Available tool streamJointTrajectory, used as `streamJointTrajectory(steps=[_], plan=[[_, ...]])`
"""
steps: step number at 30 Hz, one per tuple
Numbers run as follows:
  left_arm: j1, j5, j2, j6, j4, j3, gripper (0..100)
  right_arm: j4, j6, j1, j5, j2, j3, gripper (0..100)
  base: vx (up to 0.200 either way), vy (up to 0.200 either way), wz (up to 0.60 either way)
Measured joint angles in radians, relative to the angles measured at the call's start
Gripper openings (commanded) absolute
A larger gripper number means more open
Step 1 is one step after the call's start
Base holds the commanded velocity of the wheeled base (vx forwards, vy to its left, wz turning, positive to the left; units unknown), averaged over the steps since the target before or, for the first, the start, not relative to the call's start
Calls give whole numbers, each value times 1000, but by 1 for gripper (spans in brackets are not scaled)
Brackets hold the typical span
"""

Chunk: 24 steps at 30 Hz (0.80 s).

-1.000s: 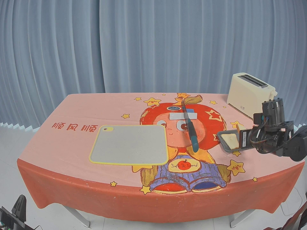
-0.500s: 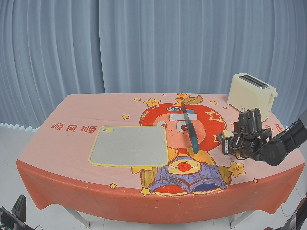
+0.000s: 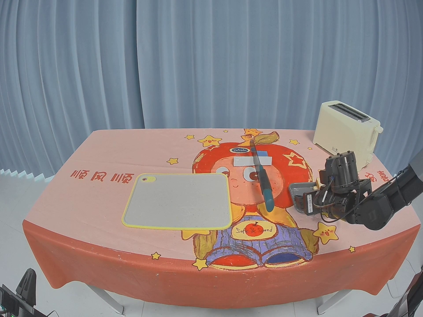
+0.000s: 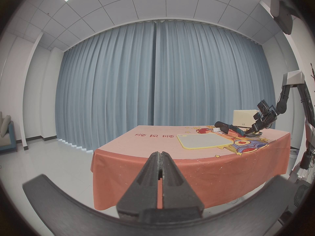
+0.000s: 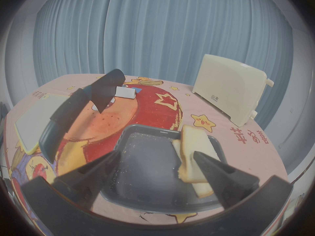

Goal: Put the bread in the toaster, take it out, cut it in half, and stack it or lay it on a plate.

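Now | right gripper (image 5: 156, 154) low, spread wide over tray (image 5: 144, 171) holding tilted bread (image 5: 192, 145) | left gripper (image 4: 159, 167) closed, well off table (image 4: 154, 143)

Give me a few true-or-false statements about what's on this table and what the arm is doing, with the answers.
1. The bread sits in the dark tray. True.
2. The knife rests on the cutting board. False: it lies on the tablecloth, beside the board.
3. The right end effector is open over the tray. True.
4. A slice sticks out of the toaster. False: nothing pokes out of its slots.
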Motion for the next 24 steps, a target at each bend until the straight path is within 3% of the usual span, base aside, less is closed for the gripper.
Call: streamJointTrajectory(steps=[17, 24], plan=[[0, 0, 0, 0, 0, 0, 0, -2, 10, 38, -7, -94, 12, 100, 0, 0, 0], [0, 0, 0, 0, 0, 0, 0, -2, 12, 38, -42, -216, 98, 100, 0, 0, 0]])
